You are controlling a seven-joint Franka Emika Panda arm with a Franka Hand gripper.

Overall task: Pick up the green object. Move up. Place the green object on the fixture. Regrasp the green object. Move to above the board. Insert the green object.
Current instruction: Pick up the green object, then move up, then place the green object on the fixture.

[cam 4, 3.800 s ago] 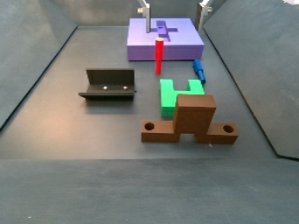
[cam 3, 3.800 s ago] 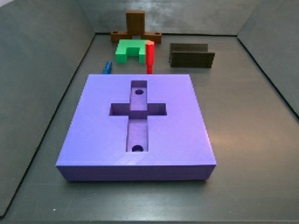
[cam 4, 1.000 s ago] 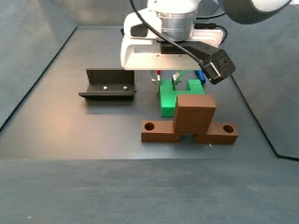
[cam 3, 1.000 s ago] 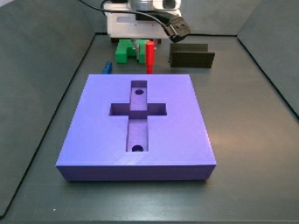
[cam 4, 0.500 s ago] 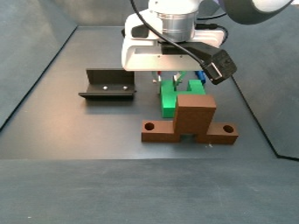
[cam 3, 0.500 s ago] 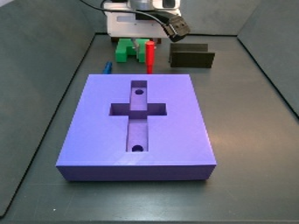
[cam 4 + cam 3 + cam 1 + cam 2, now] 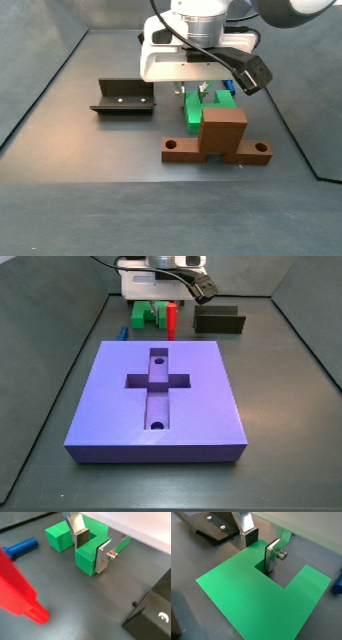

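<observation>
Now one arm of the green object (image 7: 88, 558) is straddled by the gripper (image 7: 91, 546). Its fingers (image 7: 103, 556) are closed on it, one inside the notch. Beside it the red peg (image 7: 19, 587) is seen.

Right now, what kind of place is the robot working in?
Probably a robot test bench: a grey walled tray holds toy-like pieces, a purple board with a cross recess and a dark fixture. The gripper is down at the green object.

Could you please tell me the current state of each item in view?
Bright green U-shaped piece: flat on the floor, one leg between the fingers.
Tool: down at the floor, straddling that leg; clamped on it.
Dark L-shaped fixture: empty.
Large purple board: cross recess empty.
Thin red peg: upright.
Small blue piece: lying down.
Brown wooden piece: standing, untouched.
</observation>
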